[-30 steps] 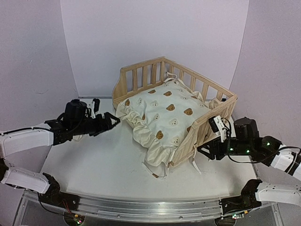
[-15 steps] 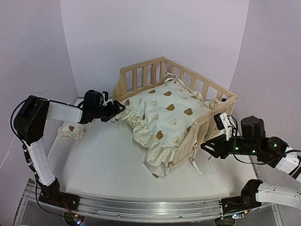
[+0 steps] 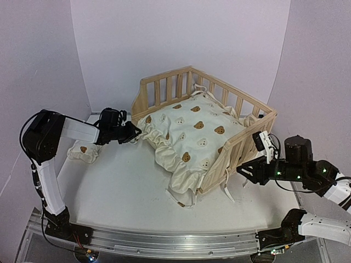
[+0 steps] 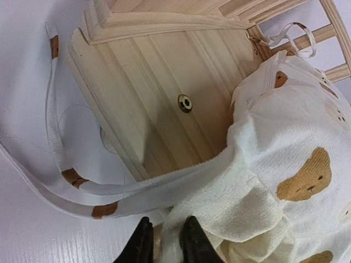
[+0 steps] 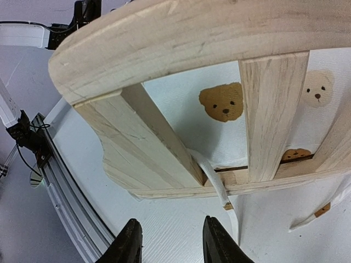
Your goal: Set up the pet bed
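Left claw pinches the ruffle of the cream bear-print cushion lying in the light pine slatted frame, by its left front post; right claw, partly open and empty, hovers beside its right rail.

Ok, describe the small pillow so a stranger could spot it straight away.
Find the pine frame in the middle of the table. Left of it, outside the rails, the pillow lies on the white surface. It is small and cream with brown bears like the cushion, but it is the only soft piece lying apart from the frame.
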